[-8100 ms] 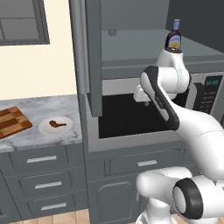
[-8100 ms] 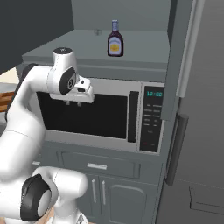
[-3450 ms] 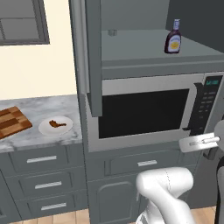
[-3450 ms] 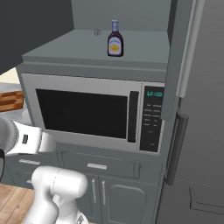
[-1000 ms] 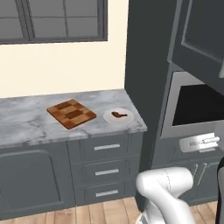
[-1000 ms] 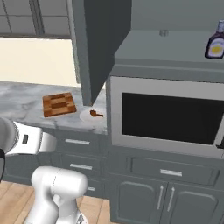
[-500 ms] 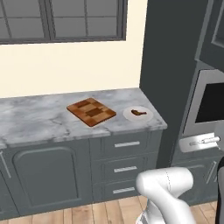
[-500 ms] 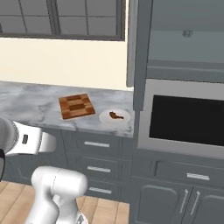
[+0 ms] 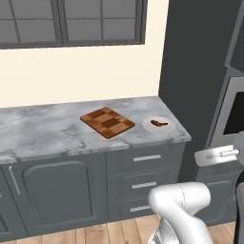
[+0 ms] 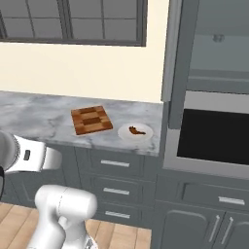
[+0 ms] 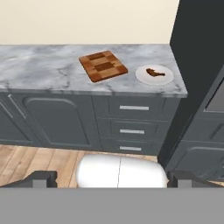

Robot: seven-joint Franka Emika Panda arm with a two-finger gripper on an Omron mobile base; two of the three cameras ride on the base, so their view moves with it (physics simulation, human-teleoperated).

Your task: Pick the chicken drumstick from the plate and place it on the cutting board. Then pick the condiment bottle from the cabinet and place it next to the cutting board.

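Reddish-brown, the chicken drumstick (image 9: 158, 124) lies on the plate (image 9: 148, 127) just beside the cutting board (image 9: 107, 122), while the gripper (image 11: 111, 179) hangs well back with jaws apart, likely ready for pickup.

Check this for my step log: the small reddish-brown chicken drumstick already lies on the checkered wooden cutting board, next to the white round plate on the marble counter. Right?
Not quite. The small reddish-brown chicken drumstick lies on the white round plate, not on the checkered wooden cutting board, which holds nothing. The hand view shows this plainly. The board and plate do sit side by side on the marble counter.
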